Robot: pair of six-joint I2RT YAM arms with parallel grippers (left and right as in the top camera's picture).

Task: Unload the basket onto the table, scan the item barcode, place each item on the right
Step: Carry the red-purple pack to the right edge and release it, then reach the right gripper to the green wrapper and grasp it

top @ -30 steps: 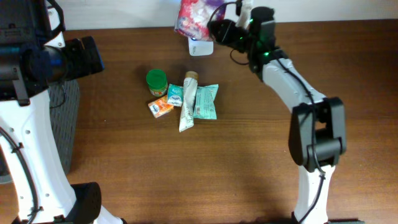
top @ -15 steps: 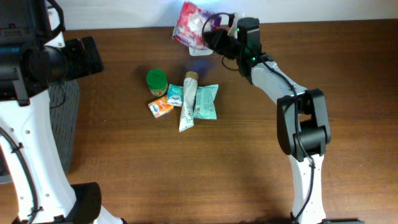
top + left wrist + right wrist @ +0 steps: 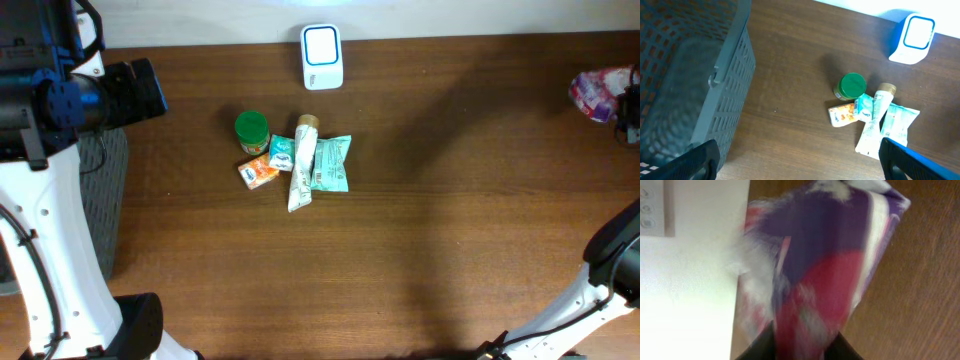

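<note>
Packet (image 3: 820, 270) blurred, filling right wrist view | right hand (image 3: 797, 350) cut off, cannot tell grip | left hand (image 3: 800, 160) released, empty

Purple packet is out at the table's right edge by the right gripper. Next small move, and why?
Probably open the right gripper fully and back off, leaving the purple packet there. It is at the far right, well away from the scanner, and the wrist view is too blurred to show whether the jaws grip it.
</note>
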